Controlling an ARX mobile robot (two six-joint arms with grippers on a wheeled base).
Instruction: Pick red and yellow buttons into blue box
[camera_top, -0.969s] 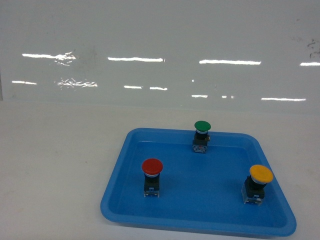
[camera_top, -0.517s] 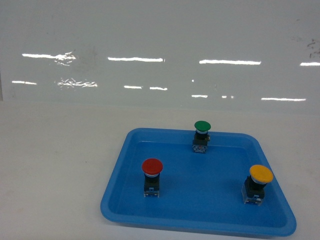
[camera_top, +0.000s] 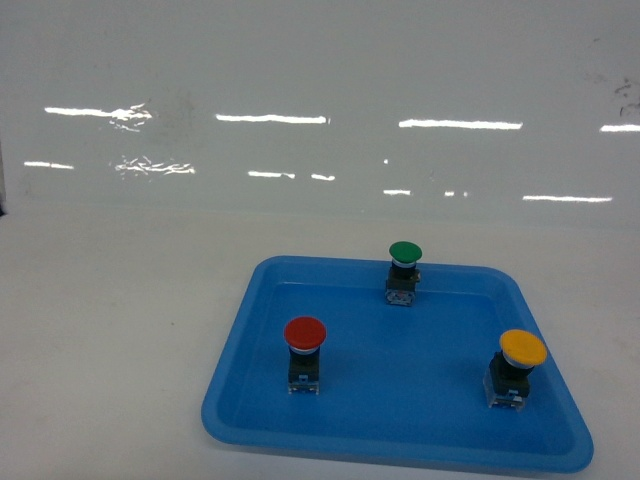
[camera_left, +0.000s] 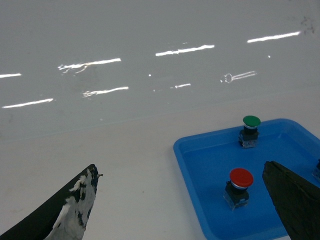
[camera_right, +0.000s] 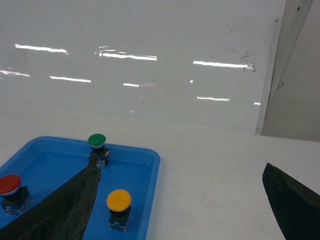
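Note:
The red button (camera_top: 305, 345) and the yellow button (camera_top: 520, 358) stand upright in a shallow blue tray (camera_top: 228, 400), red at the left, yellow at the right. The blue box is this tray. Neither gripper shows in the head view. In the left wrist view my left gripper (camera_left: 179, 167) is open and holds nothing; the red button (camera_left: 239, 182) stands just inside its right finger (camera_left: 295, 202). In the right wrist view my right gripper (camera_right: 180, 166) is open and holds nothing, and the yellow button (camera_right: 119, 204) stands close beside its left finger (camera_right: 65, 205).
A green-capped button (camera_top: 404, 265) stands at the tray's far side. The tray rests on a white tabletop (camera_top: 110, 330) with a glossy white wall behind it. A wall edge or panel (camera_right: 280, 65) rises at the far right of the right wrist view.

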